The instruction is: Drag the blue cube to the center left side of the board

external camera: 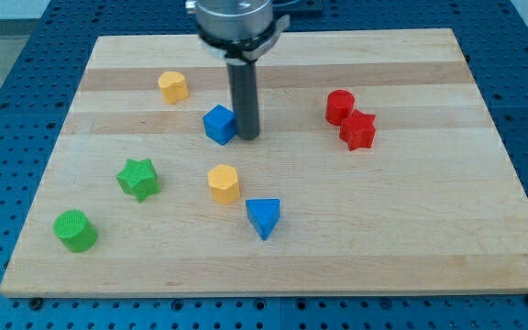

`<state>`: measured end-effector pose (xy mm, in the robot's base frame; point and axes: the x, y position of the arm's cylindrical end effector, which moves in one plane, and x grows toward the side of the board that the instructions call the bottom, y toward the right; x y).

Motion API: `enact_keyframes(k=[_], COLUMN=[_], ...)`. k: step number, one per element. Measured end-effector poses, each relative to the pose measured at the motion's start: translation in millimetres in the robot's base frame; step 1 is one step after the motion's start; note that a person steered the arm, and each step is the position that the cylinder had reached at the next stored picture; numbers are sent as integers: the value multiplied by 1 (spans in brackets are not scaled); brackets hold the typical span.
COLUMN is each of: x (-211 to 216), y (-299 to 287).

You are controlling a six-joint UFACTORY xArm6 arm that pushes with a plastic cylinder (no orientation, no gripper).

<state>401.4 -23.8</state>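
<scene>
The blue cube [219, 124] sits on the wooden board [411, 229] a little left of the board's middle, towards the view's top. My tip [247, 137] stands right beside the cube, on its right side, touching or nearly touching it. The dark rod comes down from the arm's head at the view's top centre.
A yellow block [173, 86] lies up-left of the cube and another yellow block [224, 183] below it. A blue triangular block [263, 217] lies further down. A green star [138, 178] and green cylinder [75, 229] sit at lower left. A red cylinder [339, 105] and red star [358, 130] touch at right.
</scene>
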Motion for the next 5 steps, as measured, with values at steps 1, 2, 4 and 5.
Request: enact_keyframes(k=[1,2,4,5], x=[-8,-4,21,42], y=[-30,-129,-130,-197])
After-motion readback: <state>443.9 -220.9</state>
